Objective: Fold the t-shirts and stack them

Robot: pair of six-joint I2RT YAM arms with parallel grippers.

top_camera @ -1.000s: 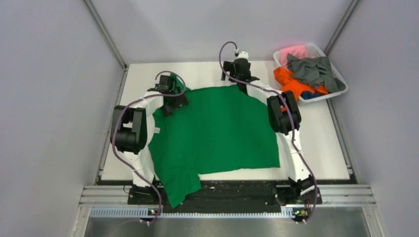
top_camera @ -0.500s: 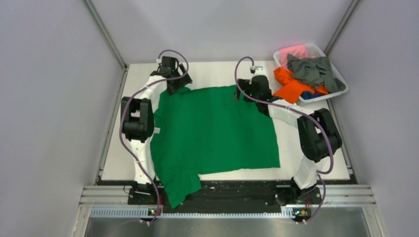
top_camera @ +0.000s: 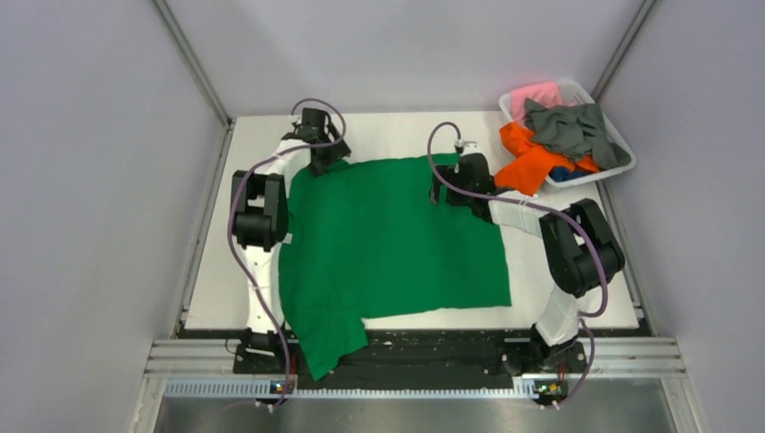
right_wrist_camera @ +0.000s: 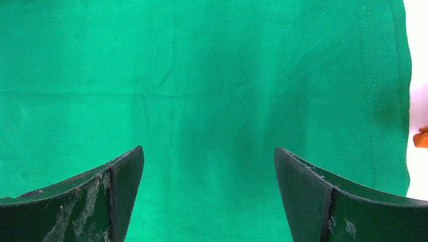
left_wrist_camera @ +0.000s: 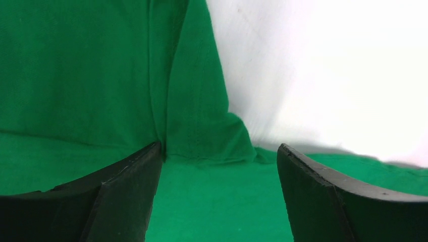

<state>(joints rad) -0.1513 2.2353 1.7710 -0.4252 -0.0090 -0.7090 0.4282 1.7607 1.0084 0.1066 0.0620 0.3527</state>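
Observation:
The bright green t-shirt [top_camera: 388, 239] lies spread flat on the white table, one sleeve hanging over the near edge. My left gripper [top_camera: 322, 161] is open at the shirt's far left corner; in the left wrist view [left_wrist_camera: 219, 191] its fingers stand apart over green cloth [left_wrist_camera: 101, 75] with a folded flap between them. My right gripper [top_camera: 454, 187] is open over the shirt's far right part; in the right wrist view [right_wrist_camera: 209, 191] it is empty above flat green cloth [right_wrist_camera: 202, 75]. The orange [top_camera: 532, 162], dark grey [top_camera: 568, 128], pink [top_camera: 534, 93] and blue [top_camera: 561, 173] t-shirts lie in a heap at the back right.
A white plastic basket [top_camera: 624, 153] at the back right holds the heap, and the orange tee spills over its rim onto the table. Bare white table [left_wrist_camera: 328, 65] lies beyond the shirt's far left corner. Grey walls close in both sides and the back.
The right gripper has come from behind the shirt's far edge to over its far right part. The left gripper has shifted to the far left corner. The shirt's far edge now lies straighter.

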